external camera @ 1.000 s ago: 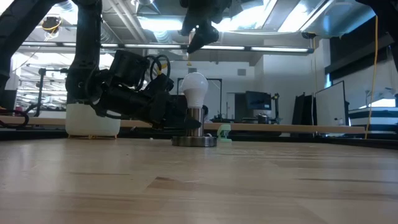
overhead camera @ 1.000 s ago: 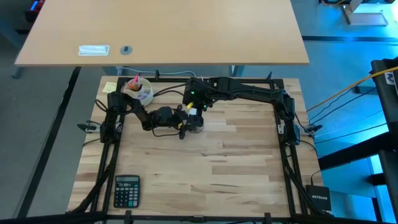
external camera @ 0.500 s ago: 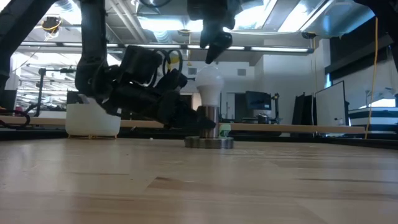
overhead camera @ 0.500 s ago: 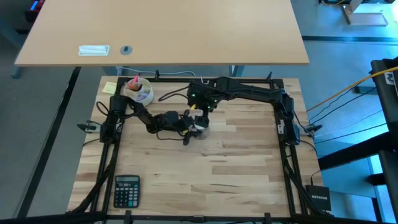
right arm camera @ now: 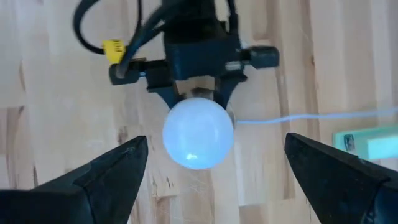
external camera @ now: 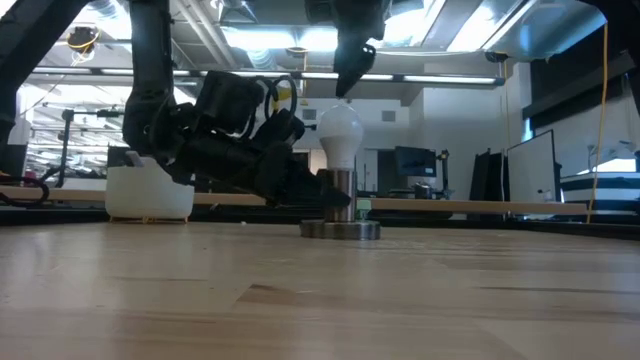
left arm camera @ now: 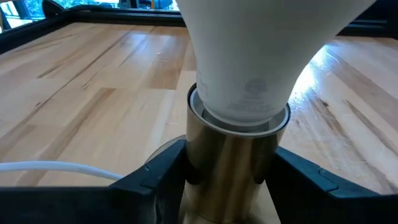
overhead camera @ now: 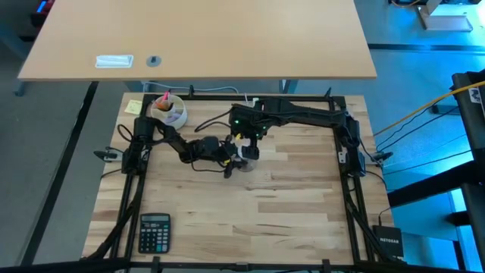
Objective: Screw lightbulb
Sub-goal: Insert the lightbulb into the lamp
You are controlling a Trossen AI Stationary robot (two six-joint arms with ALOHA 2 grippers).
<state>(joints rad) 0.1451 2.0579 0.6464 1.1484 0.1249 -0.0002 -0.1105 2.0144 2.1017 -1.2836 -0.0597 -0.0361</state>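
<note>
The wooden bench [overhead camera: 250, 205] carries everything, with both dark arms meeting near its far middle. The left arm reaches in low from the left side, and its left hand [overhead camera: 236, 154] lies almost level with the bench top, its 2 fingers [left arm camera: 155, 177] pressed against either side of the brassy socket [left arm camera: 233, 165], pinching it just above the round grey base [external camera: 340, 229]. The right arm comes across from the right side and hangs its right hand [right arm camera: 208, 165] directly over the bulb, fingers [right arm camera: 106, 171] spread wide and well clear of the glass on both sides, touching nothing.

The lightbulb [external camera: 340, 135] stands upright with its narrow end down in that socket, white globe on top, right below the right hand. A thin white cord [right arm camera: 298, 116] runs away from the socket across the bench. A pale green block [right arm camera: 367, 143] lies near the cord. A white cup [overhead camera: 170, 110] stands at the bench's far left corner, and a calculator [overhead camera: 154, 232] lies at its near left.
</note>
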